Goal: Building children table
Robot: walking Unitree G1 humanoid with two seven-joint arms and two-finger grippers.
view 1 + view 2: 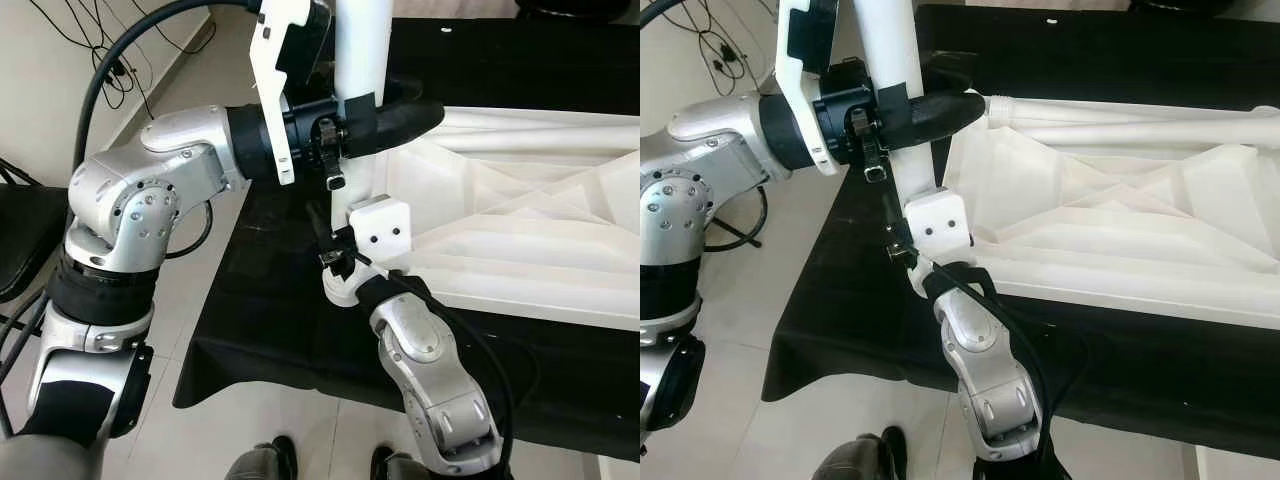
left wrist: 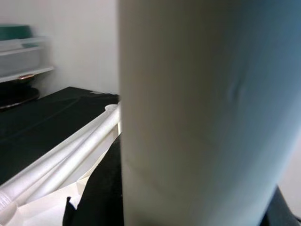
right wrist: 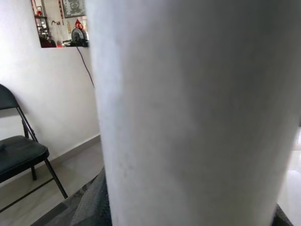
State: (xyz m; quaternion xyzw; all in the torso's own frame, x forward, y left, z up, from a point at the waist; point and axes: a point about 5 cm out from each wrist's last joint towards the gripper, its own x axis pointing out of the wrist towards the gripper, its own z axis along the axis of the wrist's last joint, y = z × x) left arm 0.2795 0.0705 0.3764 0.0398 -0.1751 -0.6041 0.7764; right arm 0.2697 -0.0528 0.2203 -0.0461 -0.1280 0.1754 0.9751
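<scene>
A white table leg stands upright at the near left corner of the white tabletop, which lies upside down with its ribs showing. My left gripper reaches in from the left and is shut on the leg, its black fingers wrapped around it. My right gripper comes up from below and is shut on the leg's lower part, just beside the tabletop's corner. Up close, the leg fills the space between the dark fingers. The leg's upper end is out of view.
The tabletop rests on a work table draped in black cloth, whose left edge drops to a tiled floor. More white legs lie along the tabletop's far side. A black folding chair stands to the left; cables trail by the wall.
</scene>
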